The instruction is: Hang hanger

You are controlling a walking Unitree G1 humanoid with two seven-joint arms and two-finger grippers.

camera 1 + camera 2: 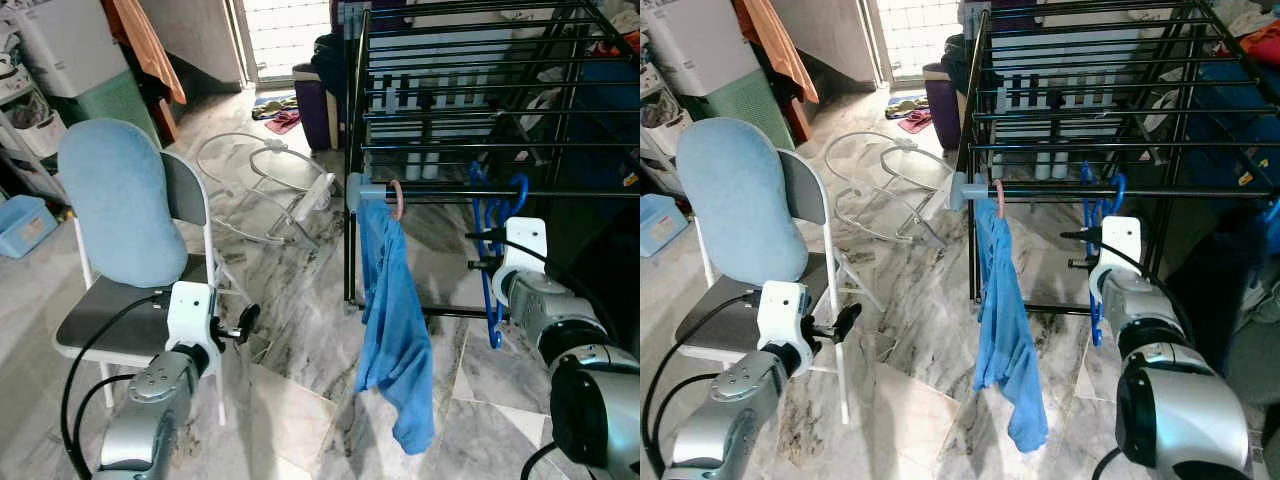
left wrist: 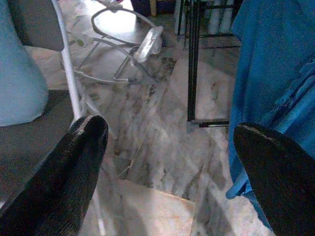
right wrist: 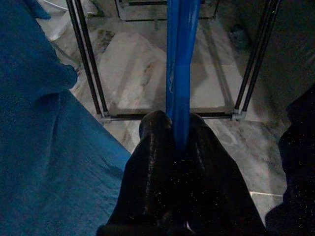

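Holding the blue hanger (image 1: 492, 262) pinched in the right gripper (image 3: 176, 129) at right of frame, hook seemingly reaching the rack (image 1: 450, 145) rail but release pending, left gripper (image 2: 167, 147) idling spread wide at lower left.

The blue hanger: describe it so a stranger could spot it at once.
Find the black drying rack. The blue hanger hooks over its front rail, right of the blue garment on a pink hanger. It alone is bare, pinched by the right pincer.
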